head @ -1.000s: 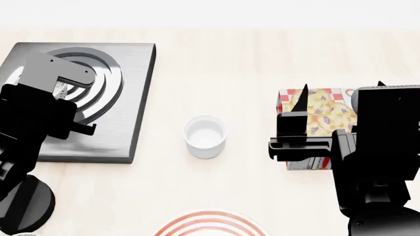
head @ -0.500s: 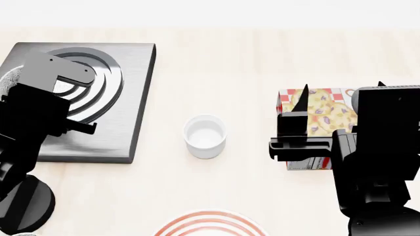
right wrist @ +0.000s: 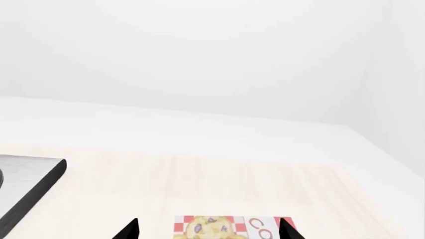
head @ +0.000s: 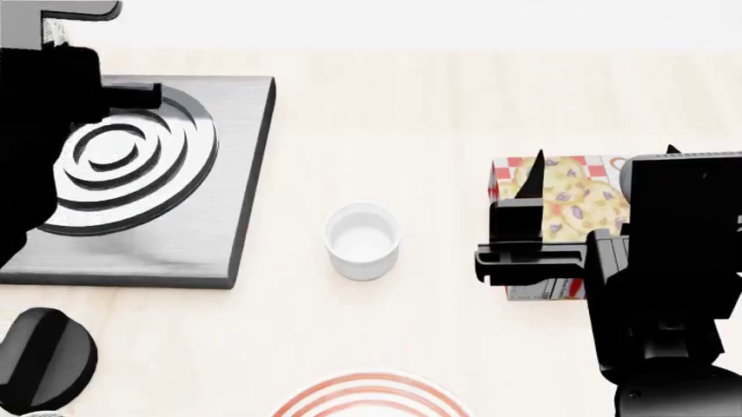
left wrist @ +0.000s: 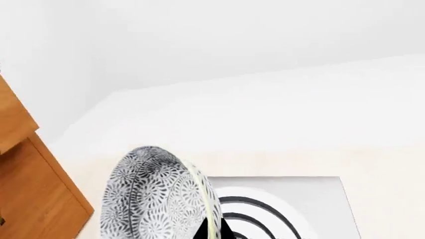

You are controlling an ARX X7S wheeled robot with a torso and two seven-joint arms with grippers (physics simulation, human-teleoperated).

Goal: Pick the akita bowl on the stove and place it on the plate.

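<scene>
Akita bowl (left wrist: 159,196) is held in the left claw (left wrist: 212,231), tipped on its side with its patterned outer wall facing the left wrist camera; a dark fingertip (left wrist: 214,230) shows at its rim. In that view the bowl is raised above the stove (left wrist: 312,199) and not touching it. In the head view the left arm fills the far left corner and hides the bowl almost wholly. The stove (head: 221,208) lies along the left edge of the bench (head: 383,122), its black rings bare. A black round knob (head: 47,360) sits at the near left corner, just in front of the stove. A plain white cup (head: 363,241) stands near the middle of the bench. The plate (head: 371,395) lies at the near edge, only its far rim in view. The right claw (head: 536,213) hangs with jaws spread wide and holding nothing, above a cookie box (head: 574,204) towards the right edge; in the right wrist view both finger tips flank the box (right wrist: 226,227).
</scene>
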